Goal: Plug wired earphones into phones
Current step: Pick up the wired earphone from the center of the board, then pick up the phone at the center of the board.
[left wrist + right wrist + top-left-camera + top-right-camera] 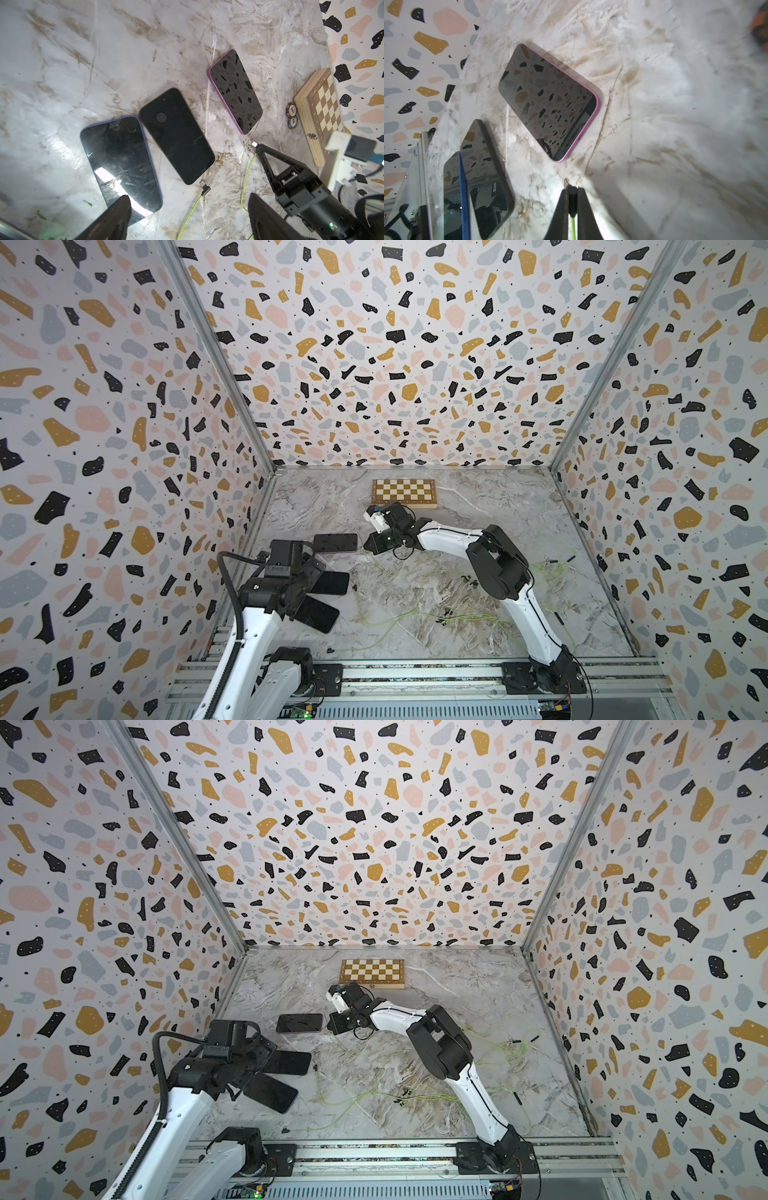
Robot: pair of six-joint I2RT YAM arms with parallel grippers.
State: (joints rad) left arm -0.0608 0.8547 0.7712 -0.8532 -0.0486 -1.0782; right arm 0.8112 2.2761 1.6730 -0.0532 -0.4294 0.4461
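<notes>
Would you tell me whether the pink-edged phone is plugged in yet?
Not yet: the right hand pinches the plug, its tip apart from the pink-edged phone.

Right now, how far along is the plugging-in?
Done: nothing; no phone visibly has a cord in. In hand: right gripper shut on a plug, near the pink phone, not yet inserted. Remaining: that insertion, then the black phone and blue phone; a loose plug lies by the black one. The left gripper is open, empty.

The phones (176,135) look glossy, the table (62,62) smooth marbled, the chessboard (320,112) wooden.
</notes>
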